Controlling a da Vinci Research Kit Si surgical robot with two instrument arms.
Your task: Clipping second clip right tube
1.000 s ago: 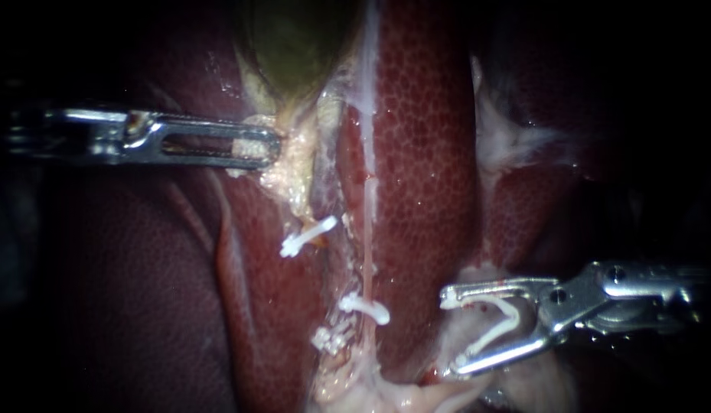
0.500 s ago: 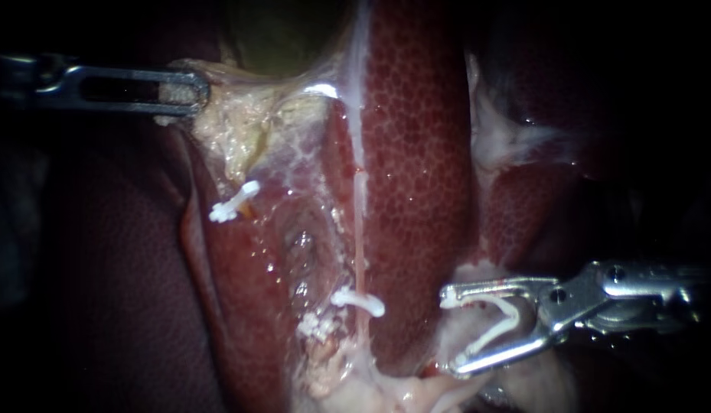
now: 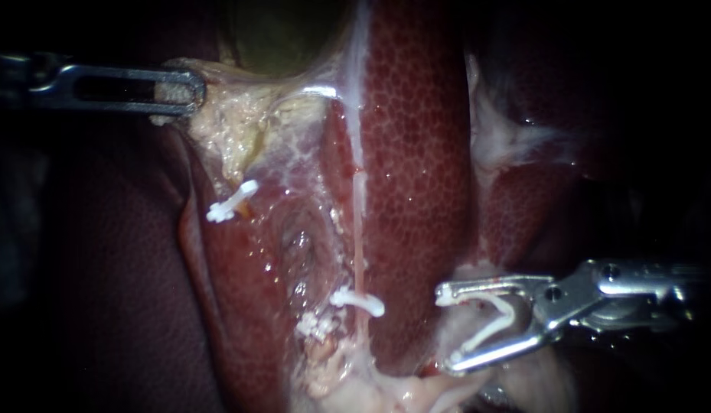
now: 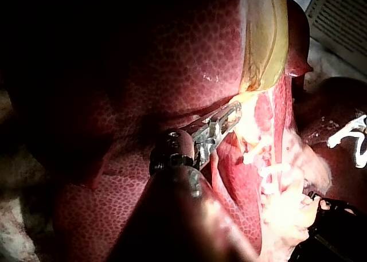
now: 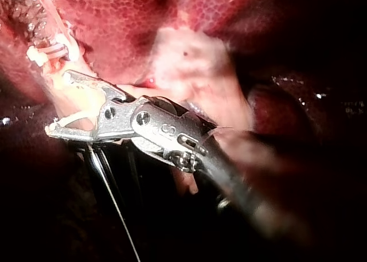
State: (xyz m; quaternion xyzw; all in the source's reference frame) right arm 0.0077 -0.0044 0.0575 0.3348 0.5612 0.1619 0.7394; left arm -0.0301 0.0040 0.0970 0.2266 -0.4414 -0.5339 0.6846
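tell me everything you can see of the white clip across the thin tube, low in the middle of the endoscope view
The clip is small, white and glossy, plastic by its look. It is shut across the thin pale tube, slightly tilted, with a knobby end on one side and a downward-curved end toward the liver. It sits low on the tube, just above pale ragged tissue. The right instrument, carrying an open clip, stands apart from it.

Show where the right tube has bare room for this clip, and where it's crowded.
Free: the right tube between its clip and the gallbladder, liver alongside. Crowded: below that clip, by the clip cluster and pale tissue. The loaded clip lies apart from it.
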